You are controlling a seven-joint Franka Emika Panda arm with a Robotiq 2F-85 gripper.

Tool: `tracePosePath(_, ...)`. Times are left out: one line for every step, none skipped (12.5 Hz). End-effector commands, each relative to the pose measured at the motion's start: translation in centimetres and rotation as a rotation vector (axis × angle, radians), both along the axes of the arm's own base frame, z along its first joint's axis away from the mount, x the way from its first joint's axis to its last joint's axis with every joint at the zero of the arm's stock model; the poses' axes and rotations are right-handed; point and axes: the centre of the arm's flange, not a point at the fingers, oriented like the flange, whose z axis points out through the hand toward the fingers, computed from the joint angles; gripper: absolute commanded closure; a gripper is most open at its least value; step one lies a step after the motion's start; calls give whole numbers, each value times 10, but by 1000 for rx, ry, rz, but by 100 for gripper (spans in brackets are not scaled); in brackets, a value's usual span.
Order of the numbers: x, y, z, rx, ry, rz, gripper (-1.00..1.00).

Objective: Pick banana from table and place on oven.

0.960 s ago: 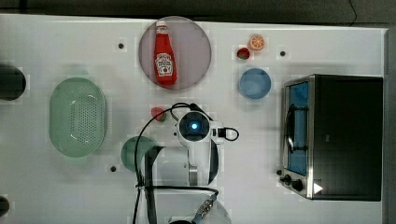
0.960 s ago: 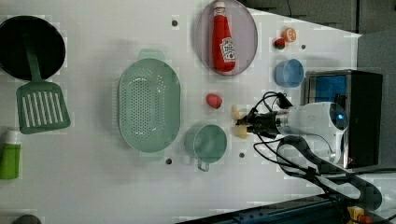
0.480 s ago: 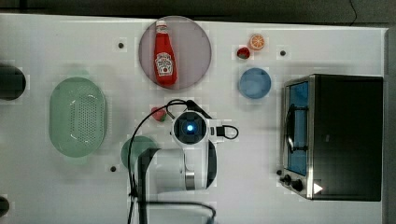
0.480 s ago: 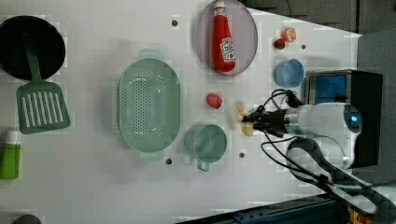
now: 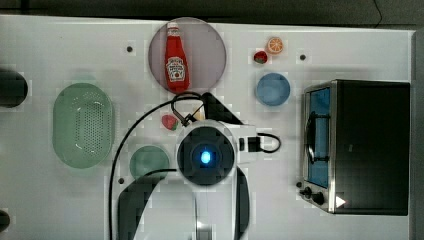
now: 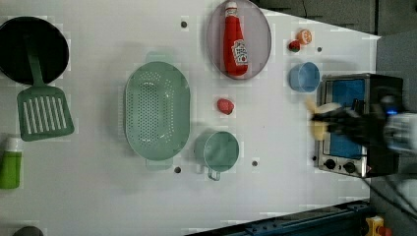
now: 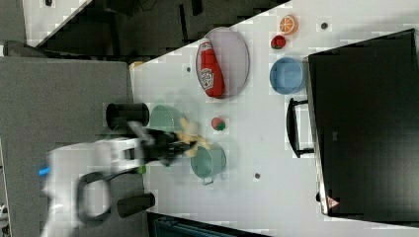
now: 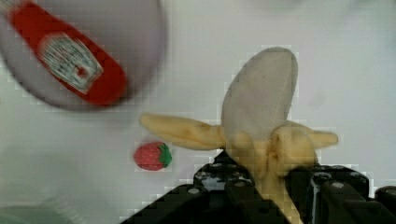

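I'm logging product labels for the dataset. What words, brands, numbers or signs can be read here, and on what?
None can be read as text.
Ketchup bottle: a white label with a dark shape, its wording too blurred to read.
Oven: a small red-and-white triangular mark at a top corner, seen in the right view; no letters legible.
Oven knobs: no readable markings.
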Motion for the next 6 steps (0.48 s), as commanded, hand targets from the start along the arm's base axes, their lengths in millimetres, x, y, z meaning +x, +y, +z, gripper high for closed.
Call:
tracePosePath(-15,-18,82,11,-23,-37,50)
tracePosePath(-24,-22,107,13,-12,-46,50)
tracePosePath(-32,-25,126,15,10,-53,50)
tracePosePath(-38,-31,136,18,33,-64,50)
tracePosePath(-39,-41,143,24,37,-84,50)
tracePosePath(-37,-57,145,34,31,-109,50)
